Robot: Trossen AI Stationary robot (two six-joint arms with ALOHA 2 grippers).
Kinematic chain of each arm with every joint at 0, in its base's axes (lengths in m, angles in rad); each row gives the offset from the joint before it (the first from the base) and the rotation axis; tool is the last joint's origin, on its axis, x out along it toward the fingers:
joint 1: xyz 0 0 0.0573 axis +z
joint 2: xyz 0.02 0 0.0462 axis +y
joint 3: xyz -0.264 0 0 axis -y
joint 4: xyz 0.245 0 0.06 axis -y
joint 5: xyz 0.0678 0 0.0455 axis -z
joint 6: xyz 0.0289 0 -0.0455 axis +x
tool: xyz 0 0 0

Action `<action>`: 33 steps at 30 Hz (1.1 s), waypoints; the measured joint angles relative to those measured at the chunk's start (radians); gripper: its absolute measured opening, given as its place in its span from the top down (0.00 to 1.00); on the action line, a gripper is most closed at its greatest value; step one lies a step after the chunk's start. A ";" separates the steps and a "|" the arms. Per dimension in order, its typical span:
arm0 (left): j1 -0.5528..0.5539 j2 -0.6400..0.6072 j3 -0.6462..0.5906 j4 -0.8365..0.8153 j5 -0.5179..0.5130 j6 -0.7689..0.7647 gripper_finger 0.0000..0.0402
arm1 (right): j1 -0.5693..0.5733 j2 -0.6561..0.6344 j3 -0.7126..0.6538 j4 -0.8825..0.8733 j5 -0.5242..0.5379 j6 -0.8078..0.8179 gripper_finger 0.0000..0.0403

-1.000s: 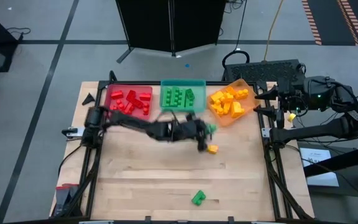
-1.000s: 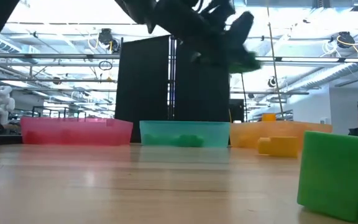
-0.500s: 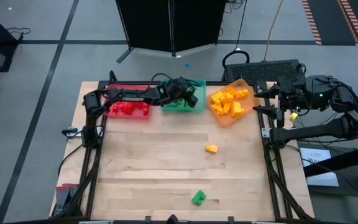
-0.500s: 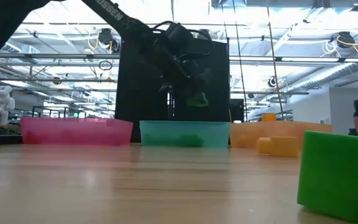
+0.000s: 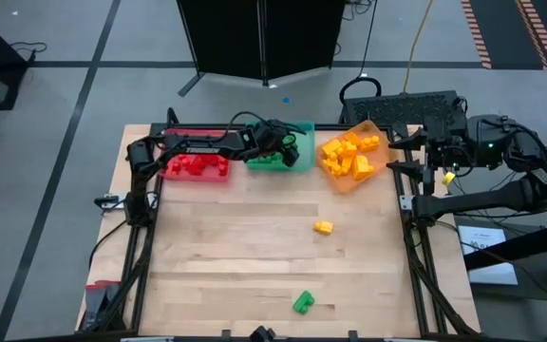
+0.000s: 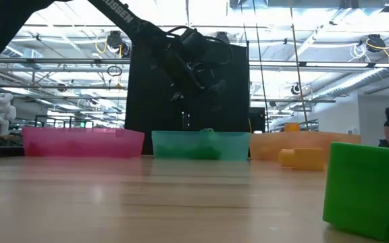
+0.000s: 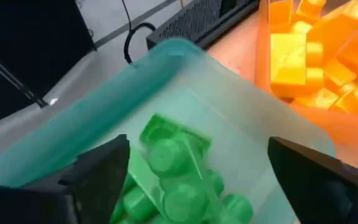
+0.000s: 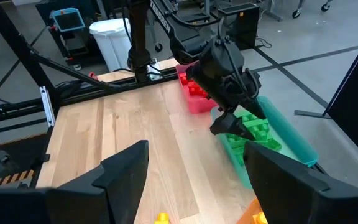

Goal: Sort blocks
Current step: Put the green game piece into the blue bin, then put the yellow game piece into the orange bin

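Looking down at the desk (image 5: pixel 254 247), I count three trays in one row at the far edge: a red tray (image 5: pixel 198 155), a teal tray (image 5: pixel 302 157) and an orange tray (image 5: pixel 352 163), each with blocks of its own colour. I cannot count those blocks exactly. Two blocks lie loose on the desk: one yellow block (image 5: pixel 323 227) near the middle and one green block (image 5: pixel 302 302) near the front edge. The left end effector (image 5: pixel 286 150) hangs over the teal tray, its fingers wide and holding nothing. The right end effector (image 5: pixel 424 161) waits beside the desk, half open and empty.
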 joint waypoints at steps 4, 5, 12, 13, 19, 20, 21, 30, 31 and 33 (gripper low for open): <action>-0.002 0.000 0.000 -0.001 0.120 -0.001 0.05 | 0.000 0.000 0.000 0.000 0.000 0.002 0.36; -0.008 0.000 0.000 0.026 0.194 0.000 0.06 | 0.000 0.000 0.000 0.000 0.000 0.004 0.36; -0.183 0.000 0.001 0.174 0.449 0.239 0.14 | 0.000 0.000 0.000 0.000 0.000 0.005 0.36; -0.211 0.000 0.001 0.175 0.433 0.294 0.14 | 0.000 0.000 0.000 -0.001 0.000 0.006 0.36; -0.337 0.093 0.002 0.234 0.353 0.445 0.14 | 0.000 0.000 0.000 -0.003 -0.001 0.007 0.36; -0.346 0.112 0.002 0.263 0.340 0.445 0.14 | 0.000 0.000 0.000 -0.004 -0.001 0.007 0.36; -0.353 0.130 0.002 0.294 0.327 0.442 0.14 | 0.000 0.000 0.000 -0.004 -0.001 0.007 0.36; -0.360 0.263 0.002 0.461 0.386 0.336 0.14 | 0.000 0.000 0.000 -0.017 -0.001 0.007 0.36; -0.362 0.273 0.002 0.467 0.396 0.315 0.14 | 0.000 0.000 0.000 -0.017 -0.001 0.007 0.36; -0.372 0.296 0.002 0.474 0.402 0.306 0.14 | 0.000 0.000 0.000 -0.019 -0.001 0.007 0.36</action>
